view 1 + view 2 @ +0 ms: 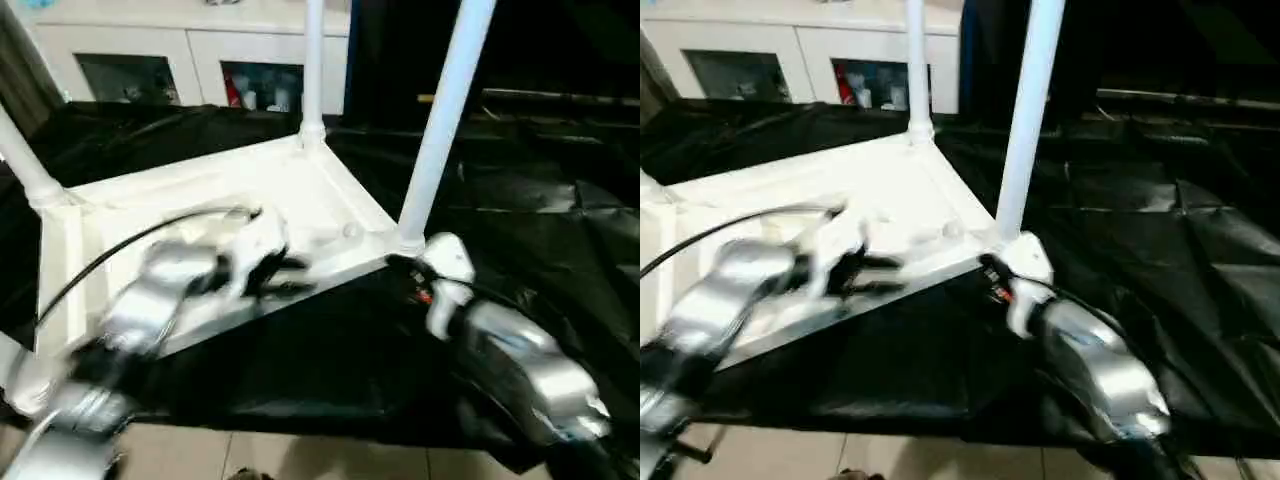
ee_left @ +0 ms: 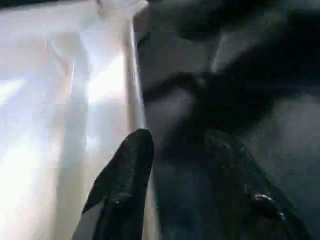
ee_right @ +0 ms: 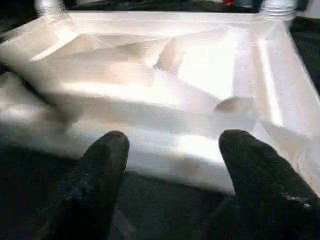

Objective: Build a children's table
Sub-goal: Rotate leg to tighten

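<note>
The white tabletop (image 1: 300, 195) lies upside down on a black sheet, ribbed underside up. Three white legs stand upright in its corner sockets: one at the far corner (image 1: 313, 60), one at the near right corner (image 1: 445, 110), one at the left (image 1: 25, 160). My left gripper (image 1: 295, 277) is open at the tabletop's near rim; in the left wrist view one finger (image 2: 125, 180) lies over the white rim and the other (image 2: 240, 190) over the black sheet. My right gripper (image 1: 400, 266) is open just beside the near right corner, its fingers (image 3: 105, 165) facing the tabletop's side wall (image 3: 165, 150).
The black sheet (image 1: 520, 220) covers the work surface and stretches far to the right. A white cabinet with glass doors (image 1: 190, 50) stands behind. Tiled floor (image 1: 300, 455) shows at the near edge. A black cable (image 1: 110, 255) arcs over the tabletop from my left arm.
</note>
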You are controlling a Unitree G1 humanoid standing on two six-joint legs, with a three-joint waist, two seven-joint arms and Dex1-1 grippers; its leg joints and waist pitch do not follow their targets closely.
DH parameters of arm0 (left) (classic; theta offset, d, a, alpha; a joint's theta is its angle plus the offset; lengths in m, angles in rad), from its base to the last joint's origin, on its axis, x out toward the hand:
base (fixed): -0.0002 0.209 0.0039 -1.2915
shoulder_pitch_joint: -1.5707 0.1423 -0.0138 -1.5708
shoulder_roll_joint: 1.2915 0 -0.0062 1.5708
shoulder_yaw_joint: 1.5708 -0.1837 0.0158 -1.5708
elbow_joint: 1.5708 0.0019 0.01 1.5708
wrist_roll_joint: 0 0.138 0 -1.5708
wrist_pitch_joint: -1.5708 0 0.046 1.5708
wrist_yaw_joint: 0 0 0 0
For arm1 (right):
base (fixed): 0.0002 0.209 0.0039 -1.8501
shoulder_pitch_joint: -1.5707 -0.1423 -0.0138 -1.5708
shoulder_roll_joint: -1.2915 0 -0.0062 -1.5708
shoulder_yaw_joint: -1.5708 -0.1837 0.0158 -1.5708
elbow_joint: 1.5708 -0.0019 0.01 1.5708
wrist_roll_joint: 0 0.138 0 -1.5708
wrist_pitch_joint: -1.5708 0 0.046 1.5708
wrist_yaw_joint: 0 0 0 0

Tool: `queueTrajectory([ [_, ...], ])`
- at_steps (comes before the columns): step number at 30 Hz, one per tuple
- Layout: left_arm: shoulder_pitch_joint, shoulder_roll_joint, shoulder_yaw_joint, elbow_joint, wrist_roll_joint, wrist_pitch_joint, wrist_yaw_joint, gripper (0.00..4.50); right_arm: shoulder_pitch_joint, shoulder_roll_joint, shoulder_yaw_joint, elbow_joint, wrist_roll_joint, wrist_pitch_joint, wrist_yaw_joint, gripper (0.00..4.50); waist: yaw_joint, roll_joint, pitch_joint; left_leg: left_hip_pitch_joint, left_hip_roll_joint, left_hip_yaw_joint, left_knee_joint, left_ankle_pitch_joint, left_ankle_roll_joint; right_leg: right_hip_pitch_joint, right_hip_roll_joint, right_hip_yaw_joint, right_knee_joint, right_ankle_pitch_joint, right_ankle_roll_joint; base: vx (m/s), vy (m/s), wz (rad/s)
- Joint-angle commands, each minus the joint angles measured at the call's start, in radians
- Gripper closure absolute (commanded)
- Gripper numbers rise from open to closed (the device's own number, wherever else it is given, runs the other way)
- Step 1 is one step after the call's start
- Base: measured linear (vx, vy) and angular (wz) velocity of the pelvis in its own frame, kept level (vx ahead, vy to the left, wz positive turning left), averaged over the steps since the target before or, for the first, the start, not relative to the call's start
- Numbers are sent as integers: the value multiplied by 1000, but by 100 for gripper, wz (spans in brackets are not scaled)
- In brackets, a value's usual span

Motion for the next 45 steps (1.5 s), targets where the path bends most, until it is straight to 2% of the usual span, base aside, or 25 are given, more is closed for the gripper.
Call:
queueTrajectory([
  [1,48,37,2,-130,-17,98,4,221,-84,43,-14,145,-14,-49,-51,158,-2,-5,-58,33,66,-38,-81,-238,-37,20,-70,46,-69,-164,-234,0,0,0],
  [2,54,40,2,-140,-19,106,3,219,-92,48,-15,158,-13,-53,-53,160,-1,2,-61,36,67,-39,-78,-236,-40,19,-74,46,-64,-154,-240,0,0,0],
  [4,95,66,0,-203,-20,157,-1,204,-160,86,-28,266,-14,-90,-70,187,3,-9,-61,34,65,-36,-75,-209,-36,22,-74,47,-60,-137,-237,0,0,0],
  [5,112,80,-4,-233,-17,187,1,190,-194,102,-38,324,-16,-111,-74,199,2,-6,-58,32,63,-35,-78,-199,-34,22,-70,47,-63,-135,-232,0,0,0],
  [6,127,94,-8,-260,-13,213,3,181,-226,116,-47,377,-19,-132,-79,204,0,-2,-64,37,64,-35,-73,-178,-39,20,-70,47,-53,-90,-238,0,0,0],
  [7,144,111,-16,-286,-6,240,6,179,-268,132,-65,450,-20,-160,-96,208,1,-4,-65,37,62,-32,-72,-159,-39,21,-64,44,-52,-59,-238,0,0,0],
  [8,152,117,-18,-295,-3,249,8,178,-286,138,-76,480,-17,-169,-106,217,-2,-23,-64,35,61,-30,-71,-146,-31,23,-63,44,-51,-42,-242,0,0,0],
  [9,164,127,-22,-304,6,258,14,175,-312,146,-95,526,-15,-186,-135,231,5,-15,-65,33,60,-31,-68,-128,-21,27,-69,46,-48,-30,-244,0,0,0],
  [11,185,144,-31,-307,52,269,50,152,-362,152,-139,616,-12,-225,-216,248,5,-22,-64,36,59,-28,-68,-118,-19,24,-62,45,-48,-25,-236,0,0,0],
  [12,185,144,-31,-307,52,269,50,142,-362,152,-139,616,-12,-225,-216,261,4,-22,-64,34,58,-29,-68,-118,-22,25,-62,45,-46,-24,-229,0,0,0],
  [14,195,154,-40,-289,99,264,90,130,-390,155,-183,667,5,-250,-282,283,5,-25,-65,35,58,-28,-67,-127,-35,25,-62,45,-44,-22,-218,0,0,0],
  [15,195,154,-40,-289,99,264,90,130,-390,155,-183,667,5,-250,-282,283,5,-25,-65,36,57,-29,-67,-131,-39,25,-61,45,-44,-24,-215,0,0,0],
  [17,207,168,-56,-276,137,264,120,108,-410,155,-231,713,24,-278,-355,294,5,-27,-65,36,57,-29,-67,-148,-44,24,-61,45,-44,-25,-210,0,0,0],
  [18,214,173,-59,-277,144,269,129,98,-415,152,-249,730,29,-293,-386,305,5,-32,-65,34,57,-29,-66,-156,-44,24,-63,46,-44,-37,-210,0,0,0],
  [21,225,188,-73,-293,155,294,163,85,-448,138,-302,828,36,-365,-454,327,10,-30,-61,38,58,-27,-66,-205,-58,16,-62,48,-50,-102,-199,0,0,0],
  [22,225,188,-73,-293,155,294,163,77,-448,138,-302,828,36,-365,-454,338,13,-31,-60,38,57,-27,-66,-221,-65,15,-62,48,-51,-122,-192,0,0,0],
  [24,212,186,-73,-277,182,288,197,55,-467,115,-355,898,44,-414,-511,363,17,-30,-61,39,57,-28,-66,-240,-74,12,-61,48,-51,-146,-180,0,0,0],
  [26,210,185,-72,-274,187,285,201,47,-468,111,-360,904,44,-419,-518,375,23,-30,-61,42,56,-28,-65,-256,-81,10,-60,49,-53,-161,-172,0,0,0],
  [29,196,178,-67,-255,205,261,225,32,-462,73,-380,928,41,-439,-548,396,25,-32,-63,37,53,-30,-65,-242,-79,13,-58,46,-51,-142,-162,0,0,0],
  [30,193,177,-67,-251,206,256,229,12,-462,62,-384,937,41,-446,-556,415,26,-33,-65,38,53,-29,-62,-237,-78,13,-58,47,-49,-128,-164,0,0,0],
  [34,197,172,-65,-268,184,256,247,1,-466,3,-407,992,34,-486,-561,443,28,-35,-68,32,51,-28,-57,-216,-68,19,-57,44,-44,-92,-173,0,0,0],
  [39,213,172,-30,-253,162,191,263,1,-467,-99,-439,1040,26,-499,-555,443,32,-38,-70,27,47,-26,-50,-178,-39,24,-53,42,-42,-50,-186,0,0,0],
  [41,224,167,-7,-255,147,170,266,1,-468,-126,-430,1052,14,-503,-542,443,31,-41,-71,24,46,-25,-48,-169,-31,26,-53,41,-40,-40,-190,0,0,0],
  [43,239,166,22,-263,123,145,270,1,-470,-148,-421,1063,5,-507,-524,443,28,-38,-71,21,46,-26,-46,-164,-21,26,-54,40,-41,-38,-199,0,0,0],
  [45,244,167,30,-266,116,139,268,1,-469,-151,-421,1065,4,-507,-520,443,27,-40,-71,23,47,-26,-45,-174,-18,25,-52,39,-42,-46,-202,0,0,0],
])
